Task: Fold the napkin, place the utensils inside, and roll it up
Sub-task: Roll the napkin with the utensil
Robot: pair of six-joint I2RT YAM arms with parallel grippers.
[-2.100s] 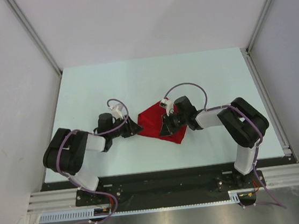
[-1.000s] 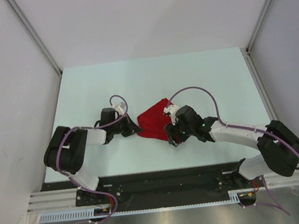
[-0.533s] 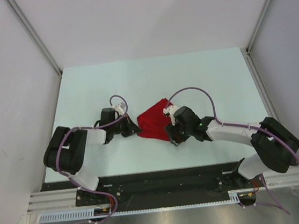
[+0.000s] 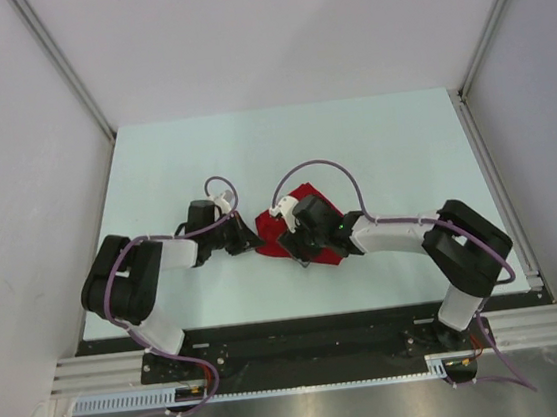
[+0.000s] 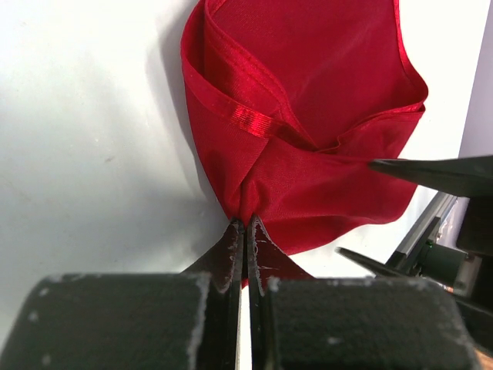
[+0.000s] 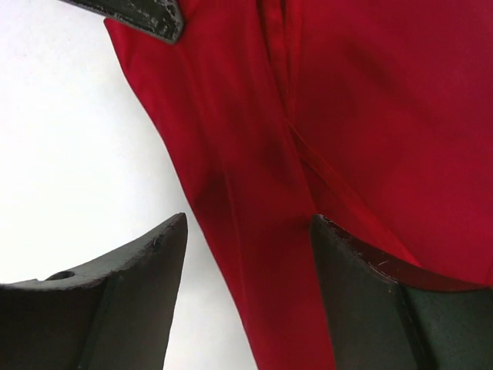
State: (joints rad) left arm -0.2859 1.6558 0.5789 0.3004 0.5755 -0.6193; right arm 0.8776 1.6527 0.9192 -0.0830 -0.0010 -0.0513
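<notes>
napkin (image 5: pixel 308 92) bunched mid-table (image 4: pixel 252 151) | left tool (image 5: pixel 245 223) clamped on its left corner, so cloth is anchored | right tool (image 6: pixel 246 254) held apart astride a fold, nothing gripped | utensil not seen

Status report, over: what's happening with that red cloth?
Left gripper: jaws shut on napkin edge. Right gripper: jaws open over a fold. No obstruction seen.
</notes>
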